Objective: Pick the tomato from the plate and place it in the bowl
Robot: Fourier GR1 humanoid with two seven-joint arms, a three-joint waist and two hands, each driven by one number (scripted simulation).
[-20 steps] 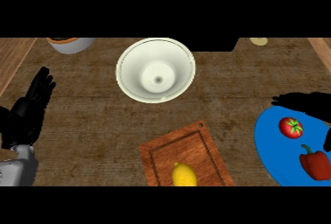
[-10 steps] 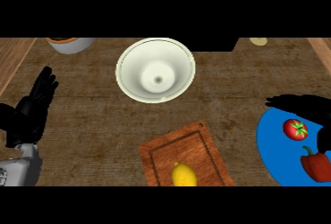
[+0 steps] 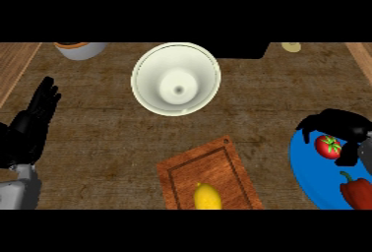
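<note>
While the tomato sits on its plate, here is the scene:
Tomato (image 3: 328, 146): on the blue plate (image 3: 309, 170), right of the bowl (image 3: 176, 78).
Right hand (image 3: 340, 126): just over the tomato, fingers curled around it, not seen closed on it.
Left hand (image 3: 30, 123): far left of the bowl, fingers straight, resting.
Nearer hand: the right.

Red tomato (image 3: 328, 146) with green stem on the blue plate (image 3: 309, 172), seemingly upright; white bowl (image 3: 175, 78) well apart, upright.
</note>
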